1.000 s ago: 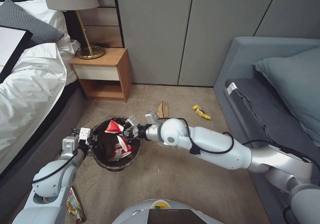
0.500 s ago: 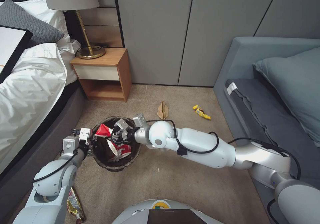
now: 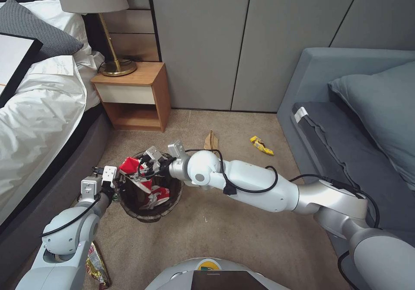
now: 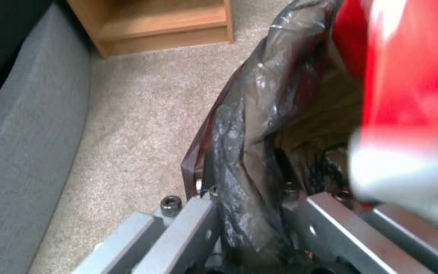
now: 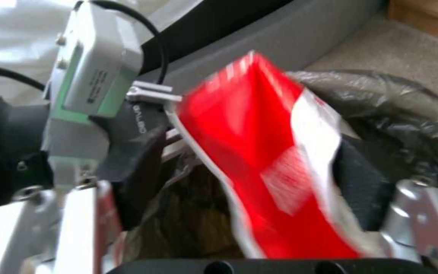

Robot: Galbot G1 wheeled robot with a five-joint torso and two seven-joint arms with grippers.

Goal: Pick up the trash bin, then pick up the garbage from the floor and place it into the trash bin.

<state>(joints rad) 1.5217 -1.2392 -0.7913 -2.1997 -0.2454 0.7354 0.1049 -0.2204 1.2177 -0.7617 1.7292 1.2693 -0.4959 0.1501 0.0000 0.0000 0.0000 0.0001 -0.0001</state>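
My right gripper (image 3: 145, 169) was opening around a red-and-white wrapper (image 3: 132, 167) over the trash bin (image 3: 149, 212) on the carpet (image 3: 225, 238) beside the bed (image 3: 39, 108), while my left gripper (image 3: 114, 185) clamped the bin's bag-lined rim.

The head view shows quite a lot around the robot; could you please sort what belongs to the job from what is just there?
Job:
trash bin, gripped at its rim by the left gripper
red-and-white wrapper at the opening right gripper, over the bin
brown paper bag, yellow snack packet and snack packet on the carpet

Just there:
lamp
nightstand
bed
sofa
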